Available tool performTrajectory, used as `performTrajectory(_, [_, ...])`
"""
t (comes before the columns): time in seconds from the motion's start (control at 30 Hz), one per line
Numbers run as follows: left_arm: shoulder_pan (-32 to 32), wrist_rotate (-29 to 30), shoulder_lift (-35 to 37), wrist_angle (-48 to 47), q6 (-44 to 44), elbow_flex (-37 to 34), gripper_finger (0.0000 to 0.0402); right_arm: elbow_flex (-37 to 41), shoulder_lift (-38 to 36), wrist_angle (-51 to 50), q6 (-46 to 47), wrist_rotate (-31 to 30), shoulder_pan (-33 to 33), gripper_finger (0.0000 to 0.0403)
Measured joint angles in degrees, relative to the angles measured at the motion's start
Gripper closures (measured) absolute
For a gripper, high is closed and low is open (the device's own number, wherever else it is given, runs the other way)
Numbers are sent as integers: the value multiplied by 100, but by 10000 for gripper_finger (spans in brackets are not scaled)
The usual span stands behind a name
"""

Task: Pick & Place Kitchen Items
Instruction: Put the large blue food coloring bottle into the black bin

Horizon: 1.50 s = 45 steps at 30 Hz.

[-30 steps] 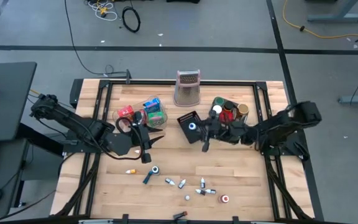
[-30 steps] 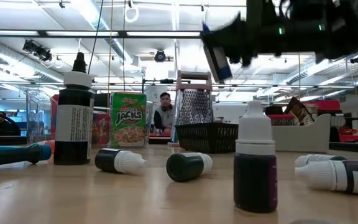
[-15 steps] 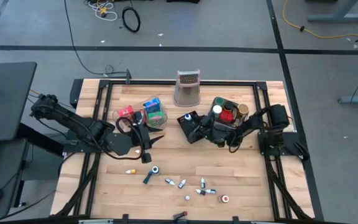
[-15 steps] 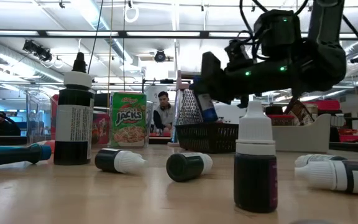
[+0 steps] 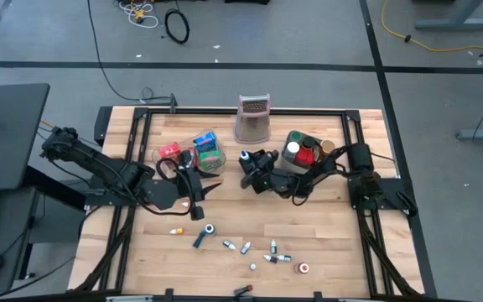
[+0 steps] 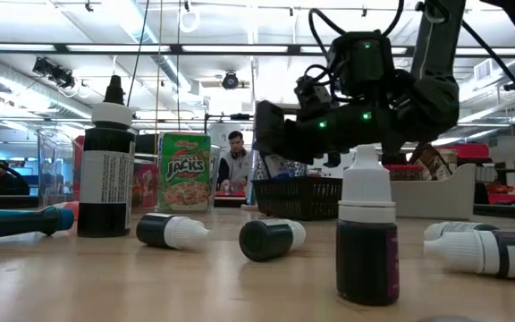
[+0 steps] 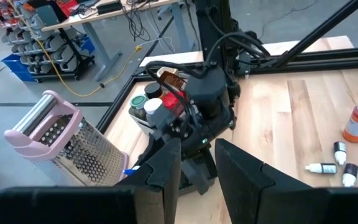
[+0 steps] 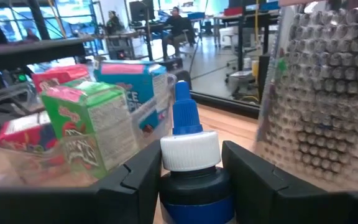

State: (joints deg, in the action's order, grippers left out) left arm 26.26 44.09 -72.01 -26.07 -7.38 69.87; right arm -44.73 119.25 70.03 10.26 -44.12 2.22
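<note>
Blue-white bottle (image 8: pixel 190 163) gripped upright in my right hand (image 5: pixel 251 161), above the black mesh basket (image 5: pixel 261 179).

I see both fingers clamped on its sides, between the grater stand (image 5: pixel 253 119) and the clear tray (image 5: pixel 193 172) of boxed packets (image 5: pixel 208 148). My left hand (image 5: pixel 193 191) waits nearby over the counter (image 5: pixel 325 235), fingers slightly apart, holding nothing.

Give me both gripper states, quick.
Left gripper: open, empty, waiting at the table's left.
Right gripper: shut on the blue-white bottle, over the black mesh basket.
</note>
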Motion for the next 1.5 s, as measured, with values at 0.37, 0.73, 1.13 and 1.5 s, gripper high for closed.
performTrajectory(0.37, [0,-25,0,5,-20,0,292,-148,27,-612,511,73,-311,228])
performTrajectory(0.73, [0,-21,0,5,-17,0,292,-148,27,-751,619,951,-595,226])
performTrajectory(1.13, [0,-19,0,3,-19,0,292,-148,25,-661,168,1061,-595,226])
performTrajectory(1.5, [0,-19,0,3,-37,0,292,-148,25,-663,199,1011,-625,229])
